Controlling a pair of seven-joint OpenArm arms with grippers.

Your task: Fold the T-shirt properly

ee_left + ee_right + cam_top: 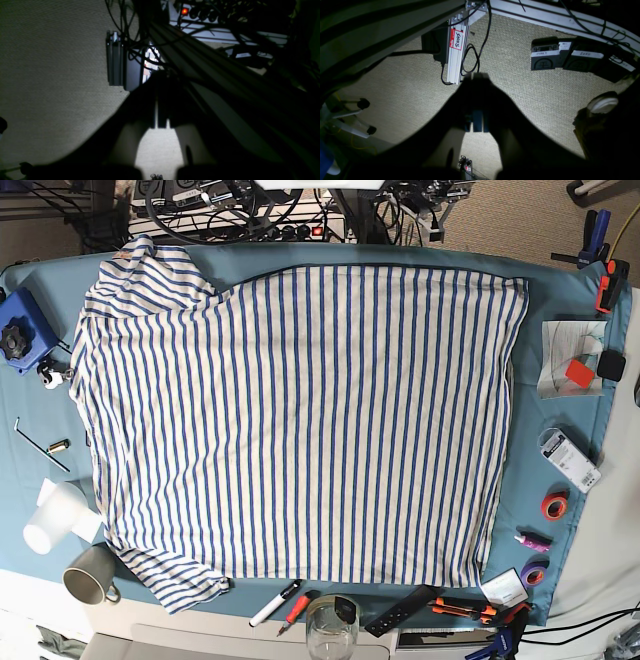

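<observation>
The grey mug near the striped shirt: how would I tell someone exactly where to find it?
Start at the big striped T-shirt spread over the teal table cloth in the base view, and go to its bottom left sleeve. Just left of that sleeve, at the cloth's edge, stands the grey mug. Unlike the white cup above it, it is grey-brown with a handle.

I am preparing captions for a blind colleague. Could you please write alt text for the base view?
A large white T-shirt with thin blue stripes lies spread flat on a teal table cloth, covering most of it. Small items lie around its edges: a grey mug and white cup on one side, tape rolls on the other. Parts of both robot arms are visible at the top edge.
</observation>
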